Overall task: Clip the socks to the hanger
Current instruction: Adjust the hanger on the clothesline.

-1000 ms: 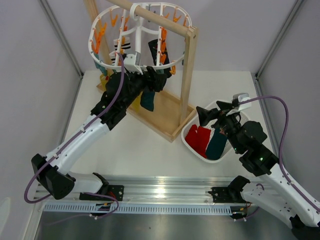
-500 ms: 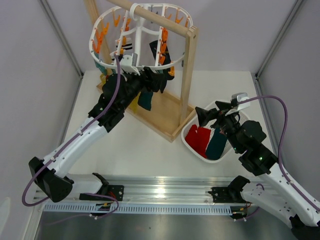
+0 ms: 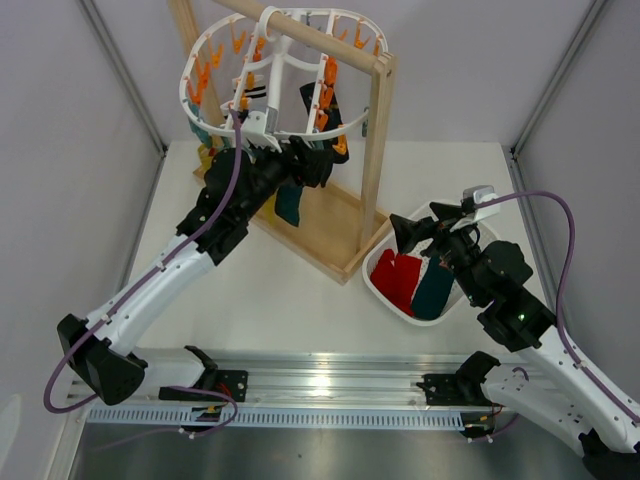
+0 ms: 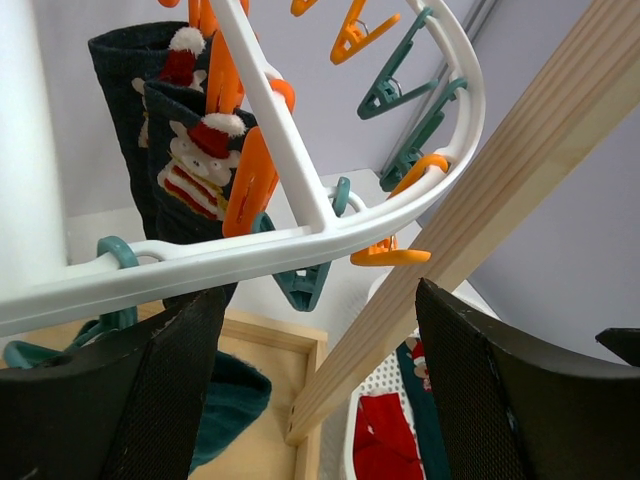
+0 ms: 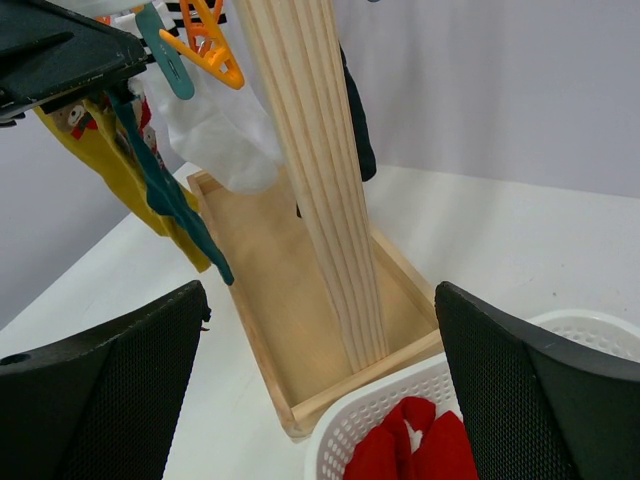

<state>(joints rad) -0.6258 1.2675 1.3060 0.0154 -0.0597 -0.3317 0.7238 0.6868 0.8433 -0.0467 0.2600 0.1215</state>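
Observation:
The white oval hanger [image 3: 282, 72] hangs from the wooden rack's top bar, with orange and teal pegs around its ring. Navy socks [image 4: 190, 170] with a Santa pattern, a teal sock [image 3: 289, 203], a yellow sock [image 5: 105, 165] and a white sock [image 5: 225, 140] hang clipped to it. My left gripper [image 3: 318, 160] is open and empty just under the ring's near side [image 4: 300, 235]. My right gripper [image 3: 412, 232] is open and empty, above the far-left rim of the basket. A red sock [image 3: 395, 280] and a dark teal sock [image 3: 436, 287] lie in the basket.
The light wooden rack has an upright post [image 3: 375, 150] and a tray-like base [image 3: 320, 235] between the two arms. The white perforated basket [image 3: 455, 312] sits on the table right of the base. Grey walls close in both sides.
My left gripper has risen a little toward the hanger ring, and the hanger has shifted slightly. My right arm has barely moved.

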